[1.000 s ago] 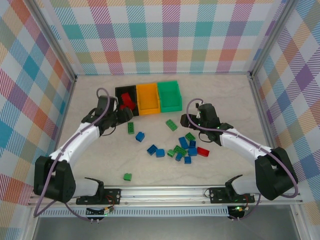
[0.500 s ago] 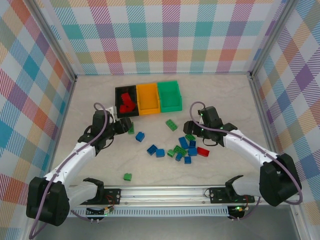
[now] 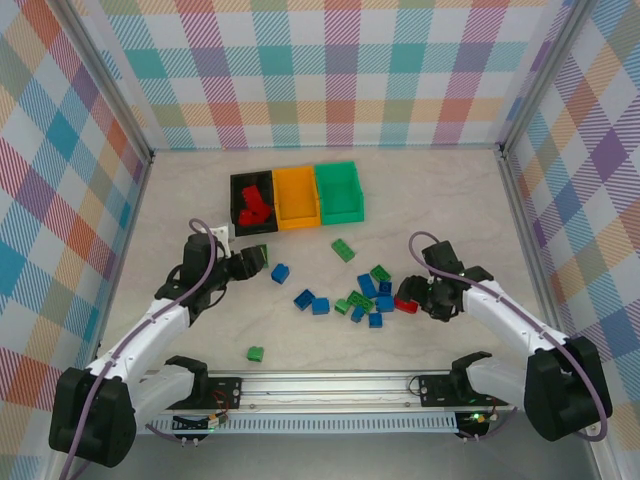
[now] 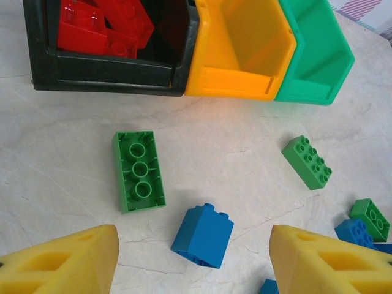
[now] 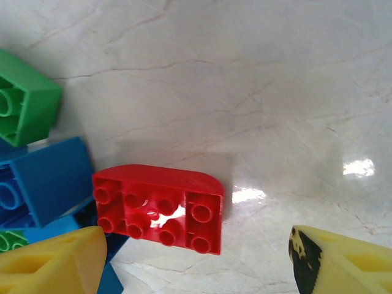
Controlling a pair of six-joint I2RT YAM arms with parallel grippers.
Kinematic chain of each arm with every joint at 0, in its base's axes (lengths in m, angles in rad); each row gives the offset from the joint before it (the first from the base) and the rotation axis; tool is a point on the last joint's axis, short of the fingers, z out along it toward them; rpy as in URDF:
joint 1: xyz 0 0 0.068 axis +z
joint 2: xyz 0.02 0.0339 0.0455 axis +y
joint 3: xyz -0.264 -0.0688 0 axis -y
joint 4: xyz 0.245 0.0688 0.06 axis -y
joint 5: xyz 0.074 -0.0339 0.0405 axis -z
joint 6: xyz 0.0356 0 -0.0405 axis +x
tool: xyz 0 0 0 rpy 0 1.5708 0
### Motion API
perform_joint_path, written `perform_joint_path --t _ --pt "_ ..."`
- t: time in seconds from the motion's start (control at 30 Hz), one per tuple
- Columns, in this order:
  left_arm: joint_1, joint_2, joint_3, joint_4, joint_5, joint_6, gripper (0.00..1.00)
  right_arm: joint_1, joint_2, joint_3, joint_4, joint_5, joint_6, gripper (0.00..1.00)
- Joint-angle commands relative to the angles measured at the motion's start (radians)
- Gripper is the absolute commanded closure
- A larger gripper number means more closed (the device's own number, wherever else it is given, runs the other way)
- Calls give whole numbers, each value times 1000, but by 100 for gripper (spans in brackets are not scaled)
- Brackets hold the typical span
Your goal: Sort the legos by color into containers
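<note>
The right pincer is spread and holds nothing, its two yellow fingertips hanging either side of a red brick that lies studs-up on the bench, well apart from the black bin, off to that bin's right and nearer the arms' bases. The brick looks hard, light and glossy, so it should not give under the fingers but may skid or twist if caught off-centre. Flat side walls are the place to take it, not the studs, and the rounded corner on its far right is best avoided. A blue brick sits against its left end, so there is little room for a finger there. The left pincer is likewise spread and empty, just on the near side of the black bin, over a green brick. Red pieces already lie in that bin, which is probably where this one belongs.
</note>
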Motion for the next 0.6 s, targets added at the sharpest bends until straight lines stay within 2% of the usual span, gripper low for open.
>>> perform_joint_path --t 0.0,0.2,0.47,0.57 --pt "-6 -30 -7 41 24 12 34 0 33 5 -3 -79 18 21" --pt "-7 -33 -7 28 29 12 34 1 155 27 82 -188 21 22" --pt "-7 -32 -10 19 13 18 34 3 272 109 90 -184 -17 22" --pt "-6 -21 -7 21 13 20 34 8 292 120 88 -172 -31 26"
